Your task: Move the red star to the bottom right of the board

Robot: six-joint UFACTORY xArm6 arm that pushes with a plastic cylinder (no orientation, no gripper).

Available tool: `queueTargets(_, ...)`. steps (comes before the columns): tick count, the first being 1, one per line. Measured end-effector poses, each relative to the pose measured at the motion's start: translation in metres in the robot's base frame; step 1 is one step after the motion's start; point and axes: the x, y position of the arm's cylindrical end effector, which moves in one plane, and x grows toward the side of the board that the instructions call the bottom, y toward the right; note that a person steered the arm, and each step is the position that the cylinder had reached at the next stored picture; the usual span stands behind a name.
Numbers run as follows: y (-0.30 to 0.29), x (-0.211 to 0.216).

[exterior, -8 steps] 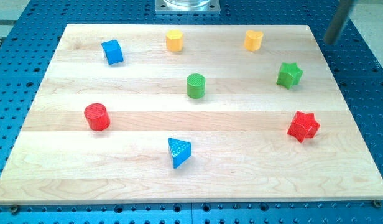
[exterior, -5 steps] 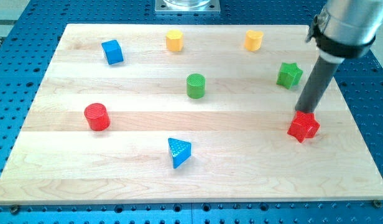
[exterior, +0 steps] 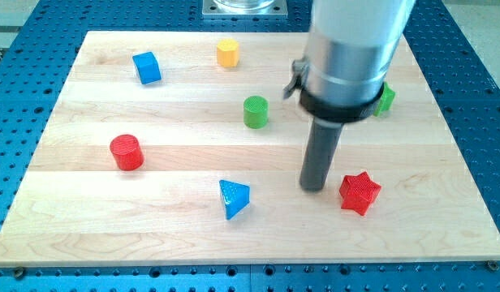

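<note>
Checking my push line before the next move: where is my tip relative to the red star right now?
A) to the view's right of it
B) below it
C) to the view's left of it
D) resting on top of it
C: my tip stands just to the view's left of the red star, close beside it on the board.

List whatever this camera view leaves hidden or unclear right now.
- Green star, camera view: mostly hidden behind the arm's grey body; only an edge shows.
- Any block behind that body near the view's top right: cannot tell.
- My tip, left of the red star: contact cannot be made out.
</note>
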Motion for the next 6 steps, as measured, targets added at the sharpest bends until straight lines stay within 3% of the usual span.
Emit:
queueTargets(1, -0.002, 0.034)
queueTargets(2, -0.049, 0.005)
queueTargets(3, -0.006, -0.021)
queueTargets(4, 0.014, -0.023)
queueTargets(5, 0.007, 0.004)
queueTargets(6, 0.057, -0.008)
